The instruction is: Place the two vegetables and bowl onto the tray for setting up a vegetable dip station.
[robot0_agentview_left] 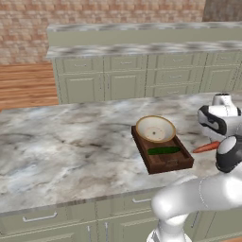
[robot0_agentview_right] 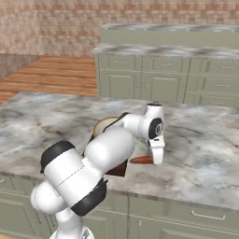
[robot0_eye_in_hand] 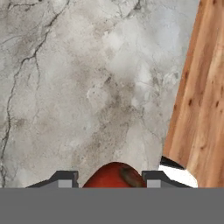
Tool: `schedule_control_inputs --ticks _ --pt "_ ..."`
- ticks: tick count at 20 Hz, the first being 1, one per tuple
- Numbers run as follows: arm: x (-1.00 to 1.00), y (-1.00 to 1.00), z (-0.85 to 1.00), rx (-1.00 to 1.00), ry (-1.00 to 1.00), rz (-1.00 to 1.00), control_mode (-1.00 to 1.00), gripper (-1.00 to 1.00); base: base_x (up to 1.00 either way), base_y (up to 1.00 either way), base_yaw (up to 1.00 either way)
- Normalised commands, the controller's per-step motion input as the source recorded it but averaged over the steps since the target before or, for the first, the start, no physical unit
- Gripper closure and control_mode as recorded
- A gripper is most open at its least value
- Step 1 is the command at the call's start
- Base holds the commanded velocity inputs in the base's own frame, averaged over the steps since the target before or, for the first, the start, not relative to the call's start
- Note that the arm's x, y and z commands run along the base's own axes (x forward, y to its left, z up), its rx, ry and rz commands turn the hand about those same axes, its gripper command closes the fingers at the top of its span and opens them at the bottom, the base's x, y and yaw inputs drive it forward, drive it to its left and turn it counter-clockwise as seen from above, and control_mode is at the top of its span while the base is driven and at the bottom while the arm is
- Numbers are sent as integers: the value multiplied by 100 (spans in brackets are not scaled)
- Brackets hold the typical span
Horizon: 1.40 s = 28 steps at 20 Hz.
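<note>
Two of the three items look settled: the tan-rimmed bowl (robot0_agentview_left: 155,128) sits at the far end of the dark wooden tray (robot0_agentview_left: 182,162), and the dark green cucumber-like stick (robot0_agentview_left: 164,151) lies across the tray's floor just in front of the bowl. The orange-red carrot-like stick (robot0_agentview_left: 206,147) is the piece left. It lies on the marble counter (robot0_agentview_left: 71,146), off the tray's right side and close to its rim, so the task appears roughly two thirds done, with one pick and one short carry to the tray remaining.

The arm reaches forward over the counter edge, elbow folded low, with the wrist turned so the hand points straight down beside the tray. The gripper (robot0_eye_in_hand: 111,179) is right over the carrot: in the hand view the red rounded end sits between the two dark fingertips (robot0_eye_in_hand: 64,178), one on each side. The jaws stand at a middling width, straddling the stick. Whether the pads already press on it or there is still a gap, I cannot tell, and nothing shows it lifted off the counter. From the right base view the hand (robot0_agentview_right: 156,150) hangs just over the carrot's end.
</note>
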Motion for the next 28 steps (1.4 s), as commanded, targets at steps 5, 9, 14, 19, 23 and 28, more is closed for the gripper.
schedule_control_inputs --ticks 5,9,14,19,23,28 --pt "1 30 4 -8 0 -21 -100 100 0 0 0" --pt "1 28 3 -7 0 -21 -100 100 0 0 0" --pt "0 27 1 0 0 -11 -100 100 0 0 0" --pt "-1 29 2 0 0 -8 -100 100 0 0 0" --pt "-8 7 11 0 0 0 -100 100 0 0 0" --pt "-2 0 14 -5 0 0 -100 100 0 0 0"
